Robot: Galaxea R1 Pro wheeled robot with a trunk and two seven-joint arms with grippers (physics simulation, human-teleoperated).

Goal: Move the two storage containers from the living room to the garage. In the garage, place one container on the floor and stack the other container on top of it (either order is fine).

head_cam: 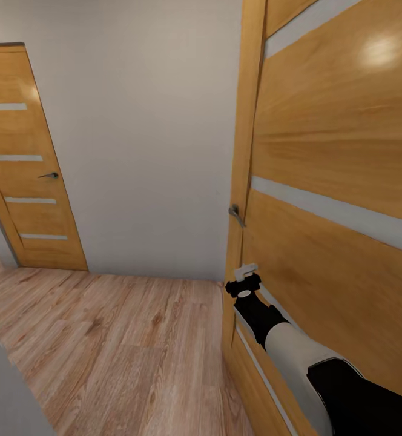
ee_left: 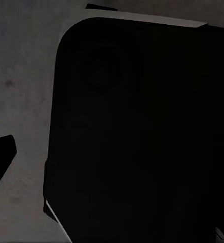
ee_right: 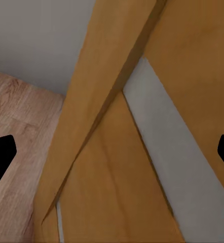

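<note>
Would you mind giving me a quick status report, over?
Right gripper open, nothing held, up against the wooden door below its handle. Left gripper state unclear. No containers in sight. Door stands open, over.

A near wooden door faces another door across plank flooring.

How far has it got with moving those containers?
Nothing looks finished from here. The robot is in a hallway with a wood-plank floor, its right gripper close to a wooden door, just below the handle. Neither gripper holds a container, so carrying and stacking both seem still ahead.
</note>
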